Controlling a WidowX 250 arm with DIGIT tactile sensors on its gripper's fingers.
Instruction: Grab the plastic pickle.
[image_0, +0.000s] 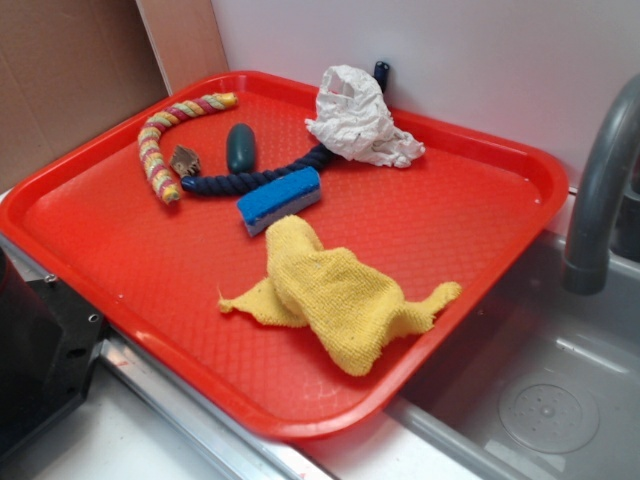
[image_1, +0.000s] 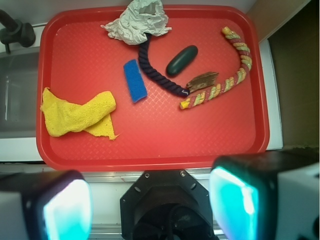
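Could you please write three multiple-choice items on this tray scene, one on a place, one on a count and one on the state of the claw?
1. Where does the plastic pickle lie?
A. between the navy rope and the striped rope
B. under the yellow cloth
C. in the sink

2. How many ropes are on the red tray?
A. one
B. two
C. four

3. What is the state of the claw?
A. shut on the pickle
B. shut on the blue sponge
C. open, holding nothing

Answers: 1 A, the wrist view shows it between both ropes. 2 B, one navy, one striped. 3 C, the fingers stand wide apart, off the tray.
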